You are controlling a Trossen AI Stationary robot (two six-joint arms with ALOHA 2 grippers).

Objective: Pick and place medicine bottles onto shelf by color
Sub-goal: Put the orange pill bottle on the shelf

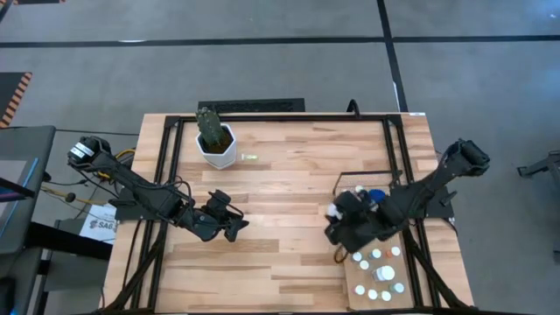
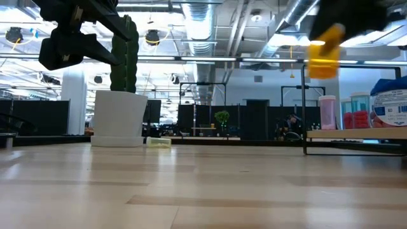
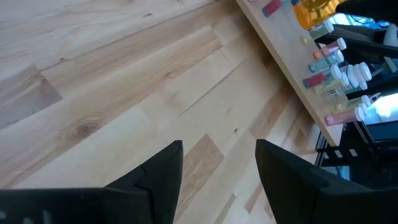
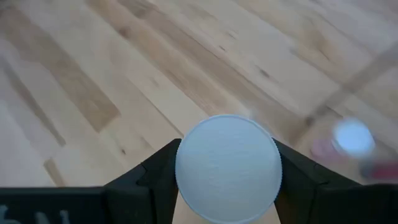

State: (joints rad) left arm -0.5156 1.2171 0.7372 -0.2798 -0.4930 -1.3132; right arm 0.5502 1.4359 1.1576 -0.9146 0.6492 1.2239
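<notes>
The right gripper (image 4: 227, 180) is clamped around the white cap of a small orange-yellow medicine bottle (image 2: 323, 58), carrying it clear above the planked wooden counter (image 1: 289, 192), seemingly so it can travel without knocking the other small white-capped medicine bottles (image 1: 381, 274) on the pale plywood shelf (image 1: 357, 293) at the counter's right side. The left gripper (image 3: 219, 174) waits over bare counter, partly open and empty, out of the way.
</notes>
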